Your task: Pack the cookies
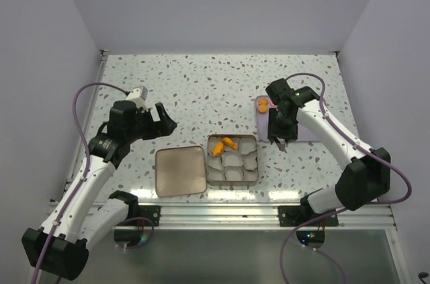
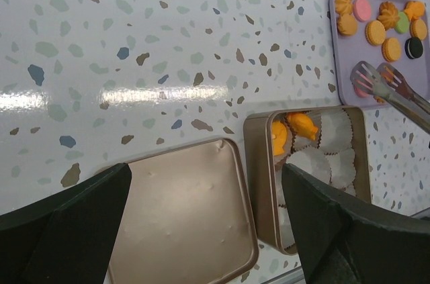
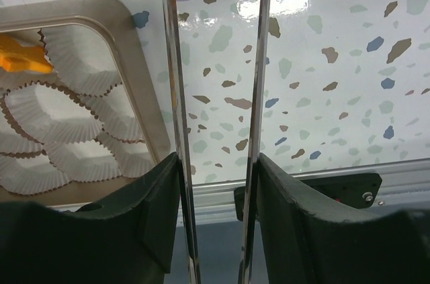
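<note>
Several cookies, mostly orange with a pink, a green and a black one, lie on a purple tray. Two orange cookies sit in a gold tin lined with white paper cups. My right gripper is shut on metal tongs. The tongs' tips hover over the tray's near edge; whether they hold a cookie I cannot tell. My left gripper is open and empty, above the tin's lid. In the top view, the right arm hides most of the tray.
The lid lies flat just left of the tin. The tray lies right of and behind the tin. A metal rail runs along the table's near edge. White walls enclose the table on three sides.
</note>
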Tool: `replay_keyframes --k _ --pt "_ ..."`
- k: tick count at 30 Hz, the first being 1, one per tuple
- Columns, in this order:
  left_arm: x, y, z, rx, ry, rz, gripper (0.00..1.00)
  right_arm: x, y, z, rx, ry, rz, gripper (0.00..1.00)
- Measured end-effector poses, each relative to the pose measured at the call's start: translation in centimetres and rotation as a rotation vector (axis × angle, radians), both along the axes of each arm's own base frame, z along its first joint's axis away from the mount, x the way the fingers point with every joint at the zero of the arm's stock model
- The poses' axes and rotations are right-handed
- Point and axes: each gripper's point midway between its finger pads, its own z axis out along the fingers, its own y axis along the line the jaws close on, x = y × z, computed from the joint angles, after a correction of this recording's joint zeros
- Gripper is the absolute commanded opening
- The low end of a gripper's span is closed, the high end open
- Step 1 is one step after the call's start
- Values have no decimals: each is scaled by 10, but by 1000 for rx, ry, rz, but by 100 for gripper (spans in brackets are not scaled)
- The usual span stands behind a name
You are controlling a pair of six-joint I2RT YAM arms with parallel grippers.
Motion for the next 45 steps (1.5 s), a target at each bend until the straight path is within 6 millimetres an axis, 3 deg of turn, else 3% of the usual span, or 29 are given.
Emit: replay_keyframes --k 13,23,34,45 --pt "3 0 11 7 -29 -9 100 -15 4 -12 37 60 -9 42" --pt "1 0 16 1 -48 -9 100 -20 6 -9 61 60 -9 39" --pt "-1 1 23 -9 -71 -7 100 -1 14 26 97 -29 2 38" --pt "-7 1 35 -43 -107 7 100 -6 22 44 161 -42 9 36"
